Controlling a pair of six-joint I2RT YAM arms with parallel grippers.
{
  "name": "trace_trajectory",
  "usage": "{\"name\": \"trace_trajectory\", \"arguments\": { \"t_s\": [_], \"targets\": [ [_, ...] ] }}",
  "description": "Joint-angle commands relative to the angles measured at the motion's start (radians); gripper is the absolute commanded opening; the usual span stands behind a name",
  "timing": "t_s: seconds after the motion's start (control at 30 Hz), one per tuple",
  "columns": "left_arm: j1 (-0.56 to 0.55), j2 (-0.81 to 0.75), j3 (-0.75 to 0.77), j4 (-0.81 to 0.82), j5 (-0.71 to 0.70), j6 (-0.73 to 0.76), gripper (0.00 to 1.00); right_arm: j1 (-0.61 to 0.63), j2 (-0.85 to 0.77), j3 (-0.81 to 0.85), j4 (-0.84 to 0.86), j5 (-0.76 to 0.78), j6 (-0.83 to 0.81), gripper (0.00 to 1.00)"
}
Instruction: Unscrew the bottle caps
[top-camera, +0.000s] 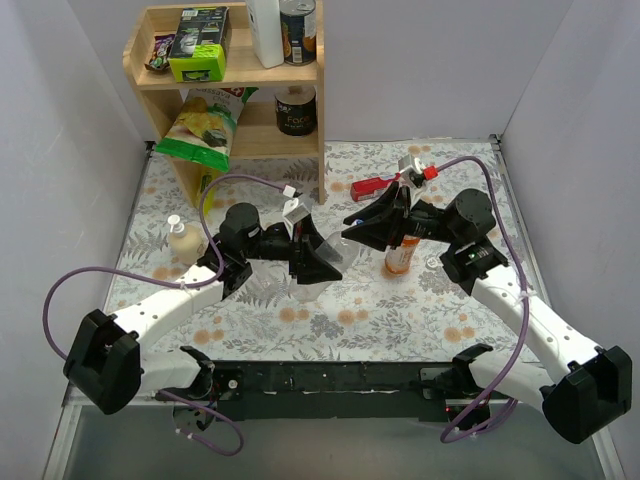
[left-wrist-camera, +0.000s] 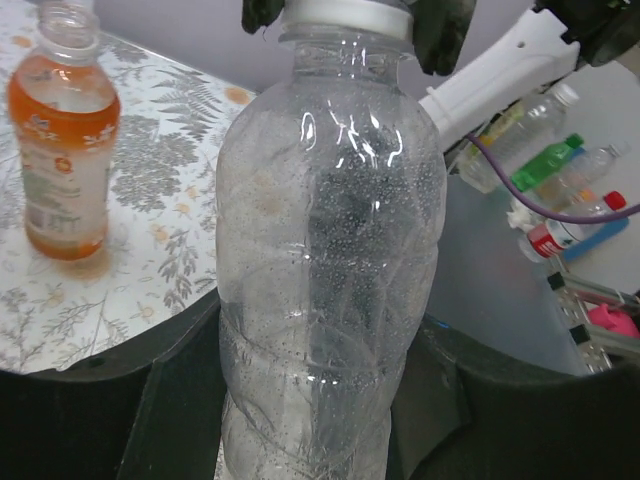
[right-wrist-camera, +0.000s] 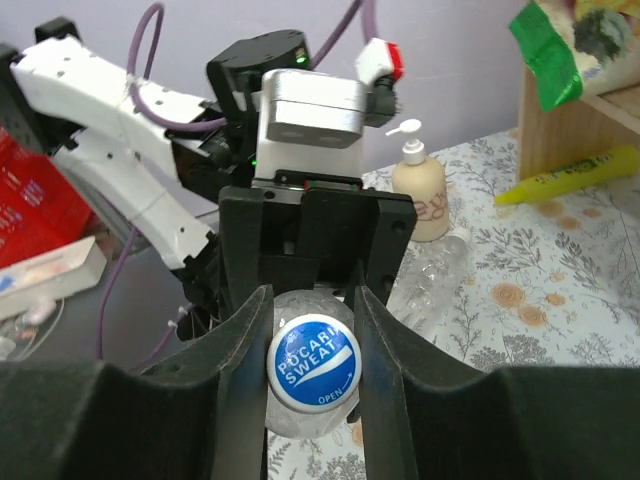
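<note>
The left gripper (top-camera: 314, 260) is closed around the body of the clear bottle (left-wrist-camera: 320, 280). It holds the bottle over the middle of the table (top-camera: 330, 320). The bottle does not touch the table. The bottle's cap (right-wrist-camera: 313, 365) is white and blue and points at the right arm. The right gripper (right-wrist-camera: 313, 320) has one finger on each side of the cap. The fingers look like they squeeze it, but the touch is hard to see. The orange bottle (left-wrist-camera: 60, 150) stands on the table just beside them. Its neck is open.
</note>
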Motion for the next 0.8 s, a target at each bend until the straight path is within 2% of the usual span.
{"name": "trace_trajectory", "arguments": {
  "t_s": [0.0, 0.03, 0.13, 0.2, 0.23, 0.27, 0.3, 0.43, 0.5, 0.53, 0.67, 0.77],
  "targets": [
    [0.033, 0.002, -0.012, 0.064, 0.172, -0.06, 0.29, -0.047, -0.055, 0.057, 0.067, -0.142, -0.114, 0.01],
    [0.033, 0.004, -0.009, 0.051, 0.155, -0.047, 0.29, -0.046, -0.06, 0.06, 0.051, -0.136, -0.115, 0.01],
    [0.033, -0.008, 0.012, -0.065, 0.002, 0.041, 0.29, -0.049, -0.067, 0.086, -0.047, -0.055, -0.122, 0.3],
    [0.033, -0.014, 0.021, -0.139, -0.117, 0.075, 0.28, -0.052, -0.077, 0.106, -0.113, 0.047, -0.127, 0.58],
    [0.033, -0.016, 0.023, -0.151, -0.148, 0.087, 0.29, -0.05, -0.078, 0.109, -0.157, 0.074, -0.128, 0.65],
    [0.033, -0.019, 0.025, -0.166, -0.173, 0.093, 0.29, -0.052, -0.083, 0.114, -0.174, 0.122, -0.13, 0.76],
    [0.033, -0.022, 0.023, -0.173, -0.205, 0.096, 0.29, -0.052, -0.095, 0.108, -0.182, 0.139, -0.128, 0.8],
    [0.033, -0.016, 0.026, -0.185, -0.235, 0.098, 0.29, -0.053, -0.139, 0.072, -0.214, 0.241, -0.112, 0.86],
    [0.033, -0.018, 0.028, -0.19, -0.256, 0.098, 0.29, -0.053, -0.152, 0.069, -0.268, 0.346, -0.063, 0.87],
    [0.033, -0.019, 0.028, -0.193, -0.291, 0.098, 0.29, -0.052, -0.152, 0.074, -0.292, 0.408, -0.043, 0.86],
    [0.03, -0.03, 0.031, -0.226, -0.397, 0.105, 0.29, -0.037, -0.129, 0.071, -0.346, 0.427, 0.068, 0.77],
    [0.021, -0.03, 0.037, -0.255, -0.458, 0.118, 0.29, 0.017, -0.107, 0.075, -0.354, 0.485, 0.088, 0.74]
  ]
}}
